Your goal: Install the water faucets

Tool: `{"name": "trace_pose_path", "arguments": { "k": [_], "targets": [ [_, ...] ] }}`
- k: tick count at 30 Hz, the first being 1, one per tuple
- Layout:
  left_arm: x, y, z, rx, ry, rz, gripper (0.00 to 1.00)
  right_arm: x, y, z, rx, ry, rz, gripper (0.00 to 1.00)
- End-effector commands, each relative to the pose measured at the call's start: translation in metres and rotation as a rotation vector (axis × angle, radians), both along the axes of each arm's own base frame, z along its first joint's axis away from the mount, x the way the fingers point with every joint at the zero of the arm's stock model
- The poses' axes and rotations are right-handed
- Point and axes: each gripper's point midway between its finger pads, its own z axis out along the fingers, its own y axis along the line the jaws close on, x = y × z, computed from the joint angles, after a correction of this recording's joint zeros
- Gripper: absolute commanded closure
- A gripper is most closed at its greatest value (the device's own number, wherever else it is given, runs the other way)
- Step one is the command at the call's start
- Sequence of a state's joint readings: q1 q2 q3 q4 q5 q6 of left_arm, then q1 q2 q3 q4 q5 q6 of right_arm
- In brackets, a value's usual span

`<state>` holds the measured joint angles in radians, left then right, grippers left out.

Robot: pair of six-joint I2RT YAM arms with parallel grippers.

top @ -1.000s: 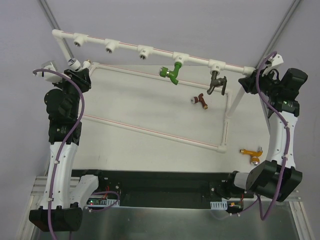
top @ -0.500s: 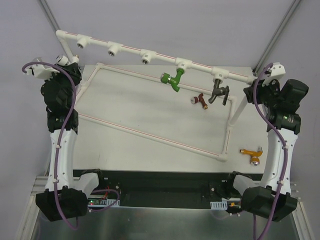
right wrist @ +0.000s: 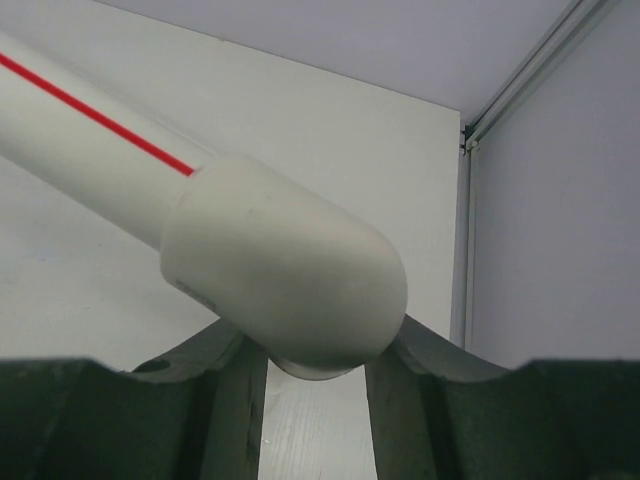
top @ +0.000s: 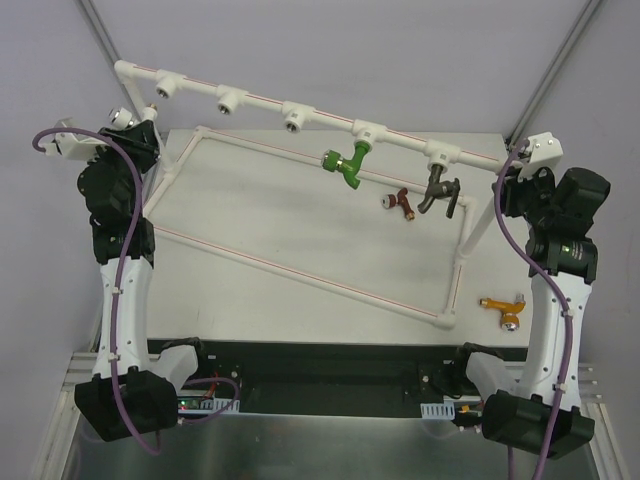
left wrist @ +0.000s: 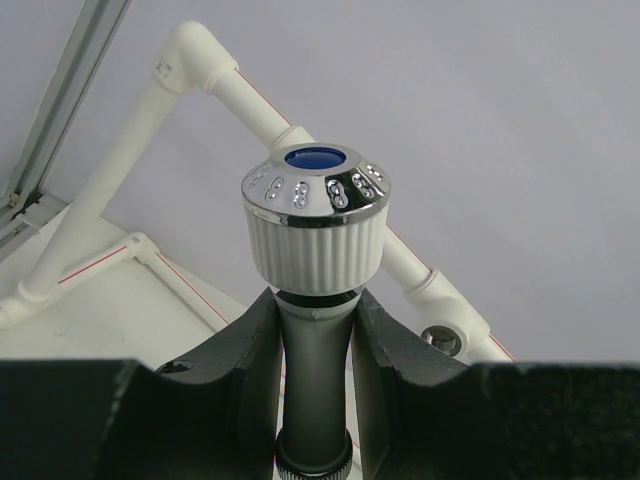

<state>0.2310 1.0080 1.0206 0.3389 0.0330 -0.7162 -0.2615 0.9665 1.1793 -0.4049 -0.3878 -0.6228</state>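
Note:
My left gripper (left wrist: 317, 330) is shut on the dark stem of a white faucet (left wrist: 316, 235) with a ribbed knob and a chrome, blue-centred cap. In the top view, this gripper (top: 135, 135) holds the faucet (top: 120, 116) by the left end of the white pipe frame (top: 260, 102). My right gripper (right wrist: 315, 385) is shut on the frame's right elbow (right wrist: 285, 270), which also shows in the top view (top: 508, 172). A green faucet (top: 345, 165) and a dark grey faucet (top: 438, 190) hang from the rail. A dark red faucet (top: 403, 202) and an orange faucet (top: 503, 306) lie on the table.
Three open tee sockets (top: 228, 98) sit along the rail's left half; one shows in the left wrist view (left wrist: 443, 340). The frame's lower loop (top: 300, 265) crosses the table diagonally. Metal cage posts (top: 100, 35) rise at both back corners.
The frame's right end has swung nearer and to the right with my right gripper on it. My left gripper has moved left and back with the white faucet.

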Motion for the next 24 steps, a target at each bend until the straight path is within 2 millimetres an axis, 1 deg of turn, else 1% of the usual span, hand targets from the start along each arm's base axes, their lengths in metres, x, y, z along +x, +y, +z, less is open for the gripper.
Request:
{"name": "trace_pose_path", "arguments": {
  "k": [1,3,4,5,6,7,8,9,10,11,12,14,16,17,19,20,22,24],
  "targets": [
    [-0.006,-0.001,0.030,0.006,-0.107,-0.017,1.00,-0.001,-0.033,0.040,-0.203,-0.145,-0.122,0.96],
    [-0.005,-0.002,0.028,0.000,-0.105,-0.028,1.00,-0.002,-0.037,0.041,-0.218,-0.145,-0.136,0.92],
    [-0.003,-0.001,0.025,-0.004,-0.098,-0.030,1.00,-0.003,-0.037,0.043,-0.223,-0.151,-0.136,0.87],
    [-0.001,-0.001,0.023,-0.015,-0.094,-0.034,1.00,-0.003,-0.035,0.045,-0.220,-0.155,-0.126,0.72],
    [0.000,-0.003,0.023,-0.017,-0.095,-0.044,1.00,-0.004,-0.031,0.047,-0.215,-0.156,-0.111,0.63],
    [0.003,-0.003,0.019,-0.023,-0.087,-0.048,1.00,-0.005,-0.024,0.054,-0.204,-0.173,-0.078,0.56],
    [0.004,-0.003,0.019,-0.035,-0.089,-0.054,1.00,-0.006,-0.021,0.059,-0.201,-0.183,-0.063,0.44],
    [0.005,-0.002,0.019,-0.038,-0.092,-0.060,1.00,-0.009,-0.018,0.060,-0.197,-0.182,-0.050,0.39],
    [0.008,-0.003,0.017,-0.040,-0.087,-0.070,1.00,-0.012,-0.014,0.069,-0.200,-0.201,-0.030,0.35],
    [0.010,-0.004,0.017,-0.038,-0.088,-0.081,1.00,-0.013,-0.011,0.071,-0.196,-0.206,-0.022,0.30],
    [0.010,-0.005,0.021,-0.034,-0.092,-0.090,1.00,-0.015,-0.006,0.074,-0.189,-0.213,0.001,0.28],
    [0.017,-0.007,0.015,-0.050,-0.072,-0.107,1.00,-0.017,-0.001,0.080,-0.191,-0.225,0.030,0.22],
    [0.022,-0.006,0.012,-0.067,-0.071,-0.117,1.00,-0.020,0.002,0.080,-0.192,-0.215,0.047,0.19],
    [0.023,-0.007,0.012,-0.085,-0.075,-0.127,1.00,-0.022,0.002,0.085,-0.206,-0.223,0.048,0.18],
    [0.029,-0.005,0.009,-0.102,-0.071,-0.133,1.00,-0.026,0.001,0.085,-0.216,-0.217,0.040,0.17],
    [0.031,-0.007,0.009,-0.112,-0.070,-0.145,1.00,-0.029,0.002,0.089,-0.220,-0.229,0.037,0.16],
    [0.035,-0.006,0.008,-0.120,-0.067,-0.153,1.00,-0.033,0.005,0.094,-0.220,-0.242,0.050,0.16],
    [0.039,-0.006,0.010,-0.127,-0.072,-0.166,1.00,-0.039,0.011,0.105,-0.213,-0.273,0.068,0.16]
  ]
}}
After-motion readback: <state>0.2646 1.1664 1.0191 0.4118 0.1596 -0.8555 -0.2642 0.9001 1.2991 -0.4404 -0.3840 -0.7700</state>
